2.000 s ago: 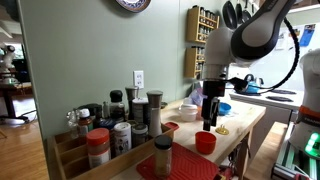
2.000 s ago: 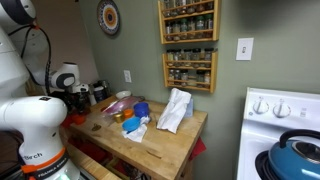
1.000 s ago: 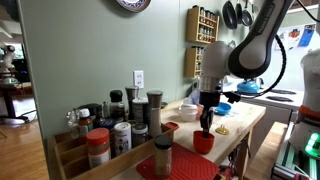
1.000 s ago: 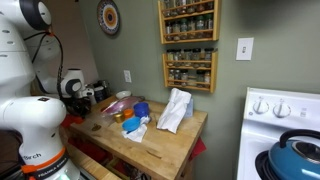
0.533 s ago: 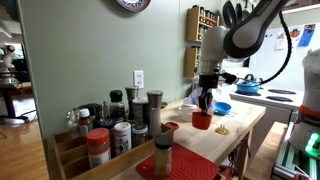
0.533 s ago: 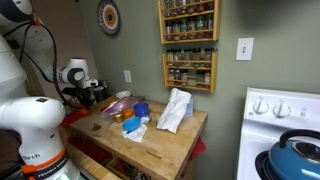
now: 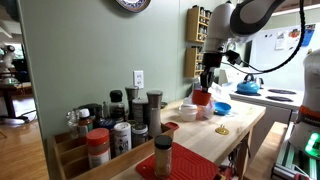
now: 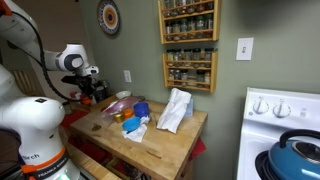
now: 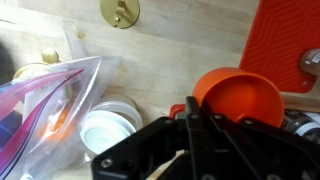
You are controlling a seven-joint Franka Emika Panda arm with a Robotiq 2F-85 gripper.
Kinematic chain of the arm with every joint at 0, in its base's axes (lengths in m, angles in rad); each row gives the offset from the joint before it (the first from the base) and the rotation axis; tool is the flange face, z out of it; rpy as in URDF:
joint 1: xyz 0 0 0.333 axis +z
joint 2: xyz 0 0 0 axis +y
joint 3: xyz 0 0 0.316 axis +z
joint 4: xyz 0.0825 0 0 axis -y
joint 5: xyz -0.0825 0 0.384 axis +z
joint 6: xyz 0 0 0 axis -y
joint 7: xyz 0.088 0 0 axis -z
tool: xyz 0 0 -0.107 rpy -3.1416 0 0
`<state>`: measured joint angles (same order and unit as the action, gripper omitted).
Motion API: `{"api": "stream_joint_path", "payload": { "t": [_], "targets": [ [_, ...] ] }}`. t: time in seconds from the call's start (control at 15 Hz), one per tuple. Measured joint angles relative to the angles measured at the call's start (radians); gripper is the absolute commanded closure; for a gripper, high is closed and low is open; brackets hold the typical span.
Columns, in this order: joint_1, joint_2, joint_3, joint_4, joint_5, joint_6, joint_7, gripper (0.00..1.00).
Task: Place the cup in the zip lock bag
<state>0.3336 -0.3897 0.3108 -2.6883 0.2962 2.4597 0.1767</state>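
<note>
My gripper (image 7: 206,88) is shut on the rim of the orange-red cup (image 7: 202,98) and holds it in the air over the wooden counter. In the wrist view the cup (image 9: 240,95) hangs beside the black fingers of the gripper (image 9: 195,105). The clear zip lock bag (image 9: 45,110) lies below on the left, with coloured things inside it. In an exterior view the bag (image 8: 118,104) lies at the back of the counter, under the gripper (image 8: 93,88); the cup is plain to see there.
A white round lid (image 9: 105,130), a red mat (image 9: 290,40) and a small yellow piece (image 9: 120,12) lie on the counter (image 9: 190,40). A blue bowl (image 7: 222,107), a white cloth (image 8: 175,110) and jars (image 7: 110,130) stand around. A spice rack (image 8: 188,45) hangs on the wall.
The gripper closed on the cup by the red mat, lifted it off the counter and carried it upward and toward the bag.
</note>
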Motion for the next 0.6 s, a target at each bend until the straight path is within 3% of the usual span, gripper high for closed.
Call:
{"api": "stream_joint_path", "payload": {
  "t": [0.2, 0.6],
  "targets": [
    [-0.033, 0.006, -0.021, 0.002, -0.007, 0.033, 0.018, 0.99],
    [-0.230, 0.020, -0.111, 0.009, -0.117, 0.108, 0.073, 0.99]
  ]
}}
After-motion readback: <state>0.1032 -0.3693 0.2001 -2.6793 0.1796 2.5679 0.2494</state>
